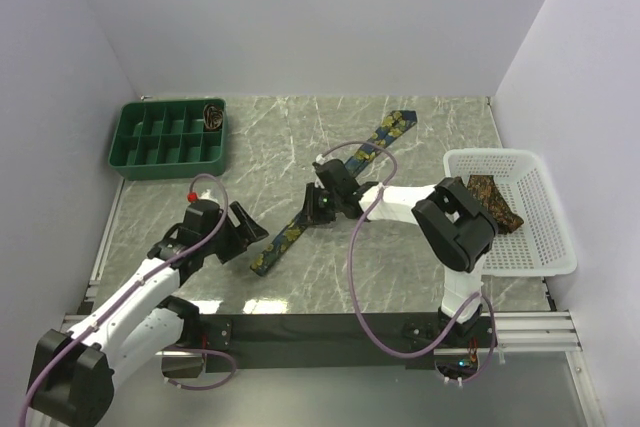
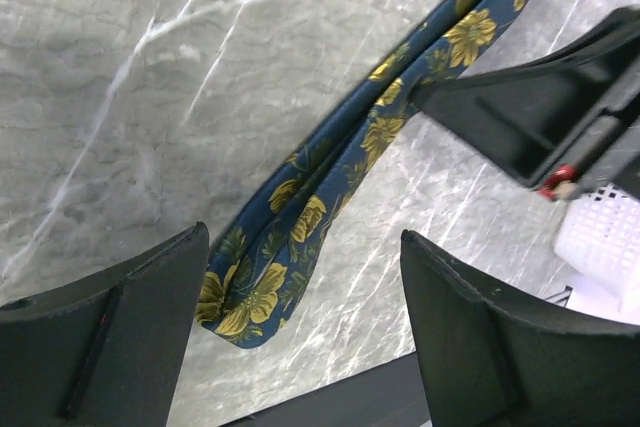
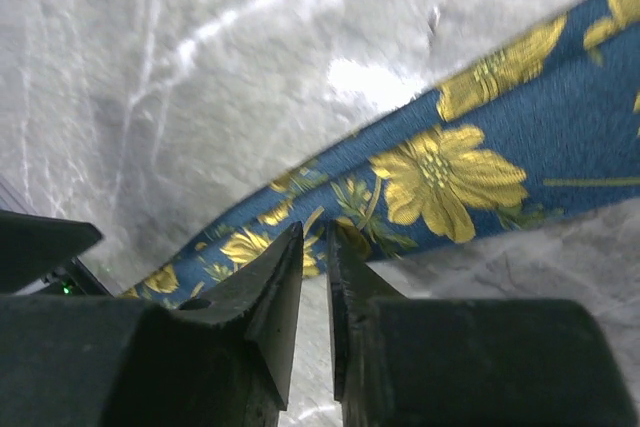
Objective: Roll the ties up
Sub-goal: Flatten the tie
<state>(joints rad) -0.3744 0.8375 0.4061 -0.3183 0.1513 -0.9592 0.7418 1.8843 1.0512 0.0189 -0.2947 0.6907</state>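
And the right end effector [image 3: 315,242] is nearly pressed together at the navy tie's [image 1: 385,137] edge, grip impossible to tell, the left end effector [image 2: 305,242] spread wide by its narrow end, so that tie lies unrolled across the middle of the table [image 1: 420,247], one rolled tie [image 1: 212,115] sits in the green tray [image 1: 125,137], and a brown tie [image 1: 497,202] waits in the basket [image 1: 545,267].

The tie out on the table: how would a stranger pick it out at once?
On the grey marble table, look midway between the green tray at the far left and the white basket on the right. A long narrow tie lies there diagonally. It alone is navy with yellow flowers; the basket's tie is brown.
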